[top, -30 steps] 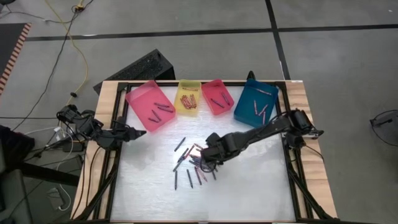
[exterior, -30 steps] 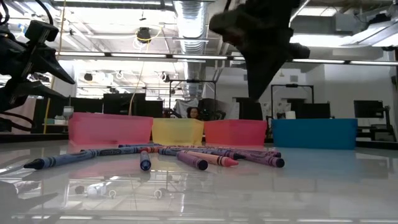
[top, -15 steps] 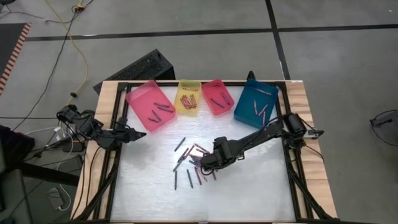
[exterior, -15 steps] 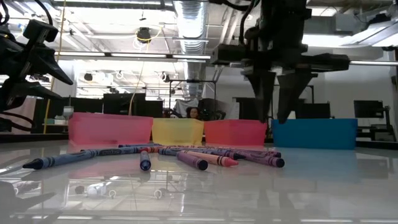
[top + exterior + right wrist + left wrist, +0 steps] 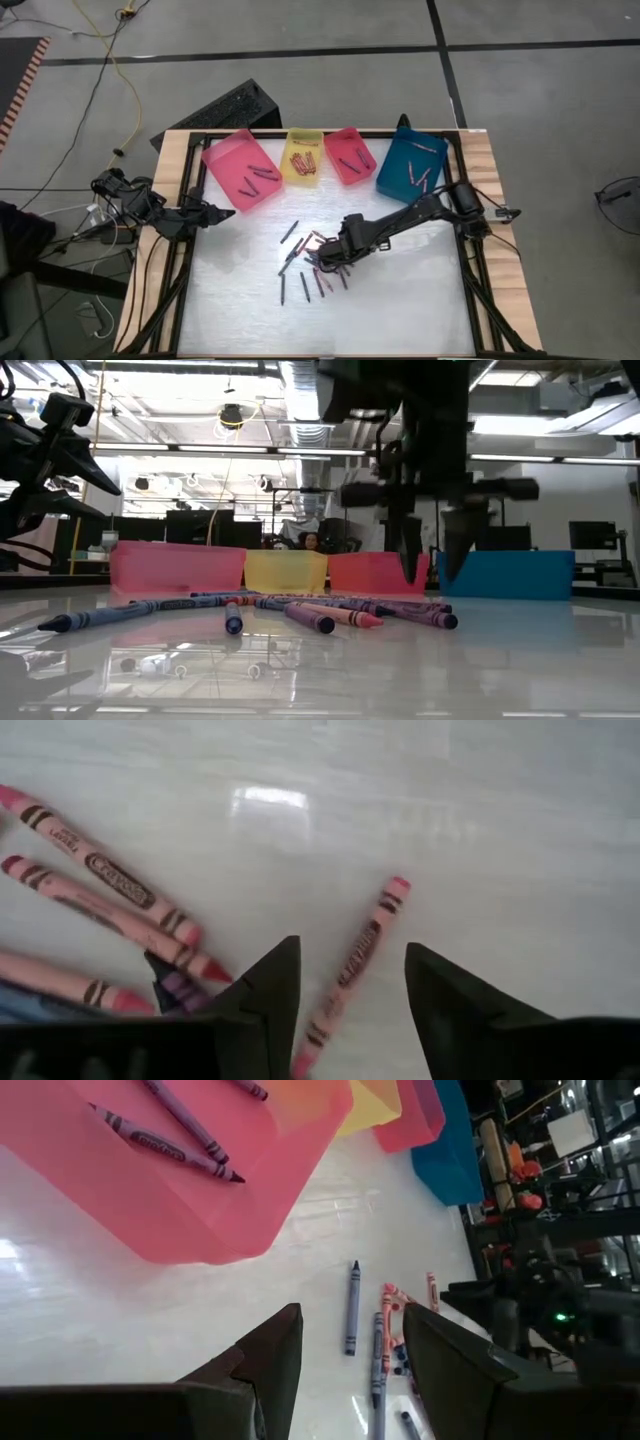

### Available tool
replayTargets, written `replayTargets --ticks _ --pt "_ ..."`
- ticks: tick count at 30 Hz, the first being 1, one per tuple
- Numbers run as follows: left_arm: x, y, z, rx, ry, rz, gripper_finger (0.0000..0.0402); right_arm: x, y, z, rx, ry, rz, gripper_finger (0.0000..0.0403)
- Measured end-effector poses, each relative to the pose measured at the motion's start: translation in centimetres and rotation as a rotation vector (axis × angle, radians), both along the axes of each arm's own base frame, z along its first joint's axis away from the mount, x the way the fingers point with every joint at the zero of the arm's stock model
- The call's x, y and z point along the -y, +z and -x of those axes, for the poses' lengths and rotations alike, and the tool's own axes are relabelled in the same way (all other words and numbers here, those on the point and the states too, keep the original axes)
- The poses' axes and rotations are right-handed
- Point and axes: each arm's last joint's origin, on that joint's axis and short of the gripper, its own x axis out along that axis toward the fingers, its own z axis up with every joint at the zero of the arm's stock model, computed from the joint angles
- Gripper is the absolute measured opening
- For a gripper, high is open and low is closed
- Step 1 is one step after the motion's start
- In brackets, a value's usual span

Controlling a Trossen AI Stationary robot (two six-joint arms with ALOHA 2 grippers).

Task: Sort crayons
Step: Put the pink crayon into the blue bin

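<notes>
Several loose crayons (image 5: 312,264) lie flat on the white table's middle; in the low view they show as a row (image 5: 310,618). My right gripper (image 5: 330,256) hangs open just above the cluster's right side, fingers pointing down (image 5: 428,565). A pink crayon (image 5: 352,960) lies on the table below the gap between its fingers, untouched. More pink crayons (image 5: 100,880) lie beside it. My left gripper (image 5: 226,212) waits open at the table's left, by the pink tray (image 5: 243,168), its fingers (image 5: 345,1320) holding nothing.
Along the far edge stand a pink tray, a yellow tray (image 5: 302,157), a red tray (image 5: 349,155) and a blue tray (image 5: 412,167), each with crayons inside. The near edge of the table (image 5: 400,310) is bare. A person (image 5: 311,541) sits far behind.
My right gripper has come down toward the crayon cluster, rolled about its own axis, and opened partway from shut. The crayons have stayed where they lay.
</notes>
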Motion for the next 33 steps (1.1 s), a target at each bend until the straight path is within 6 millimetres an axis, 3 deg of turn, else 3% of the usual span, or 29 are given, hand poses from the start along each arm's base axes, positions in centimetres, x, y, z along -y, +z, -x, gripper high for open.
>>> replayTargets --ticks 8,22,33 --pt "0.0 0.0 0.0 -0.001 0.0 0.004 0.0165 0.2 -2.8 -0.9 -0.083 0.012 -0.085 0.0158" --pt "0.0 0.0 0.0 0.0 0.019 -0.008 0.0165 0.1 -2.9 -1.1 -0.071 0.075 -0.062 0.0059" --pt "-0.1 0.0 0.0 -0.004 0.032 -0.038 0.0165 0.1 -2.9 -1.1 -0.094 0.15 -0.059 0.0017"
